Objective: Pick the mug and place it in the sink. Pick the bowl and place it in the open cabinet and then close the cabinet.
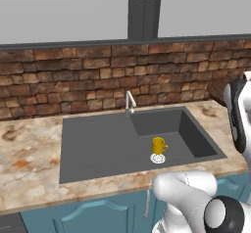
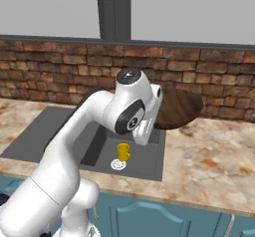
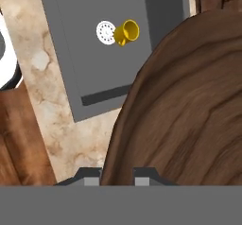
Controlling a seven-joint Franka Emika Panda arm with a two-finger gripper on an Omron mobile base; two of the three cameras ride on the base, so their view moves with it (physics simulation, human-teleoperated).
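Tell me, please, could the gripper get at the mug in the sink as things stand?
Probably not: the gripper is shut on the bowl, so it has no free jaws. The mug itself stands unobstructed in the sink, beside the drain.

Mug (image 1: 159, 145): small, plain yellow, one side handle; upright on the sink floor, just beside the round silver drain.
Sink (image 1: 98, 149): large dark grey rectangular basin set in the counter, thin chrome faucet at its back edge.
Bowl (image 2: 179, 109): wide, shallow, dark brown wood-look, faintly ribbed; tilted, raised above the counter right of the sink.
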